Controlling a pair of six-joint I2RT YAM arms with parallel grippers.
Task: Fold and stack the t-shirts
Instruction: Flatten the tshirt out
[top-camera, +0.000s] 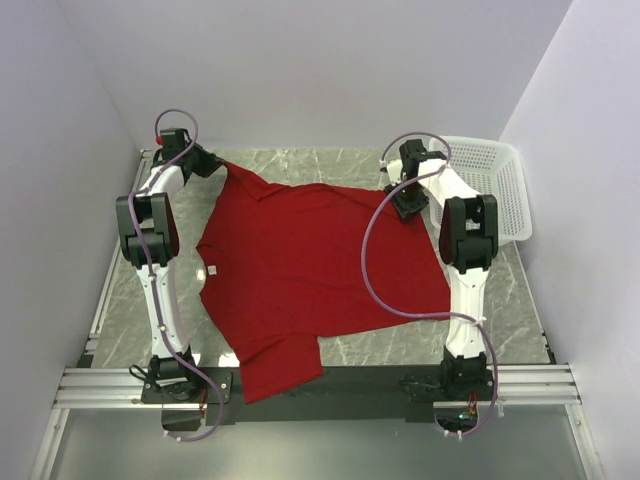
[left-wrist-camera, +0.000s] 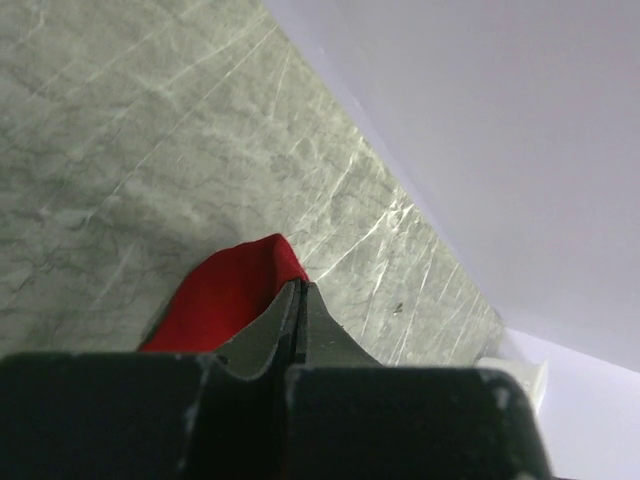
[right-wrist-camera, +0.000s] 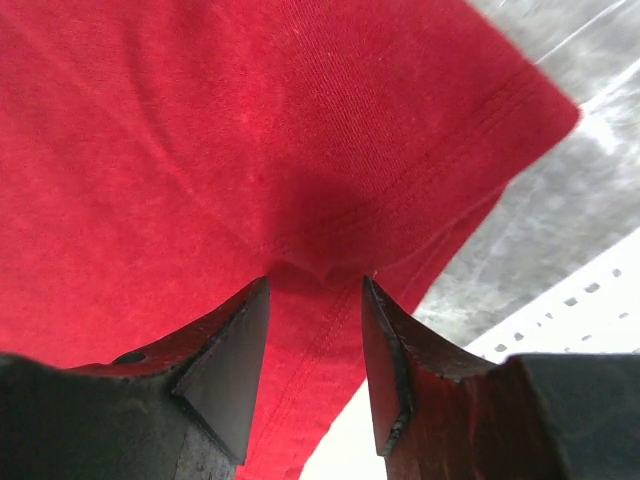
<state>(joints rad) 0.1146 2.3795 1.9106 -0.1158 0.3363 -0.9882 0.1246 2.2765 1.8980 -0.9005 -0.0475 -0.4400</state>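
While pinching the upper-left sleeve of the t-shirt (top-camera: 320, 270), spread collar-left across mid-frame, in the tightly closed left gripper (left-wrist-camera: 300, 292), poises the right gripper (right-wrist-camera: 315, 286), jaws half-parted, astride the upper-right hem corner.

White shells and black joint blocks dressed both the left arm (top-camera: 150, 250) and the right arm (top-camera: 468, 250). A lilac cable (top-camera: 364, 250) looped along each one. The left pincer (left-wrist-camera: 301, 290) was matte black and scuffed, and the right pincer (right-wrist-camera: 316, 285) had dark, wedge-shaped fingers with nicked edges.
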